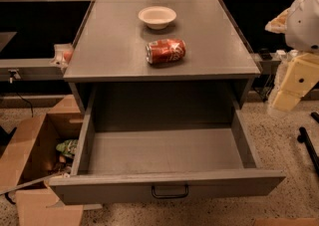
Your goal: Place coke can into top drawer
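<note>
The tool hangs at the right edge of the view, a pale cream blocky piece under a rounded white housing. It is off the bench's right side and above the speckled floor. It is fully open, and it holds nothing that shows.

Left of the tool and slightly higher in the view, the can lies on its side on the bench. It sits near the front edge and is red, dented and silver-ended. Beyond it, farther from the tool, sits a round white bowl, apart from the can.

Below and left of the tool, the drawer is pulled fully out. It has grey metal walls, a smooth flat bottom and square corners. Its right wall is the nearest edge to the tool, with open floor between them. A dark handle is centred on the front panel. On the drawer's far side from the tool stands an open cardboard box.
</note>
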Motion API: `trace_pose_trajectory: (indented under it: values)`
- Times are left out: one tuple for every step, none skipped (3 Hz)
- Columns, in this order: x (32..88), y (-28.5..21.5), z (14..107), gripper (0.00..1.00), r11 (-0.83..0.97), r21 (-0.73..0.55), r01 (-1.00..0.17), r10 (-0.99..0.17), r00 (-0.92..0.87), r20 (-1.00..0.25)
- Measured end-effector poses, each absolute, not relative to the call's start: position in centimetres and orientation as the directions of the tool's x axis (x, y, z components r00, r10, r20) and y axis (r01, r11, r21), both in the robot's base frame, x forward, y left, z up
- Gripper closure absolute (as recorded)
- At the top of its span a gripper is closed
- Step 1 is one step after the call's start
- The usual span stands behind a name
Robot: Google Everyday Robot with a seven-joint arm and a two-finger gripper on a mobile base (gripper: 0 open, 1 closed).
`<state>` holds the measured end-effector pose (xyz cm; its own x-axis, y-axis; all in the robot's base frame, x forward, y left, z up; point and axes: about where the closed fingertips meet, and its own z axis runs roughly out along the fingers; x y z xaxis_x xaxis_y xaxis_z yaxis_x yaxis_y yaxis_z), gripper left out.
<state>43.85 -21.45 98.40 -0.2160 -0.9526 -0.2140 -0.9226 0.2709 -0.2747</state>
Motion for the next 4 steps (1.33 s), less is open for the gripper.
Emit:
trace_pose_trajectory:
  values:
    - [43.8,-21.5,98.4,0.0,0.271,-0.275,-0.923,-0.953,-0.216,-0.214]
    - [45.8,-21.1,98.1,0.0,0.263,-0.287,-0.921,-0.952,-0.199,-0.232]
    - [54.2,-19.6,97.3,0.0,0.23,-0.309,-0.923,-0.944,-0.134,-0.302]
    - [60.3,-18.0,96.5,0.0,0.226,-0.311,-0.923,-0.917,-0.093,-0.388]
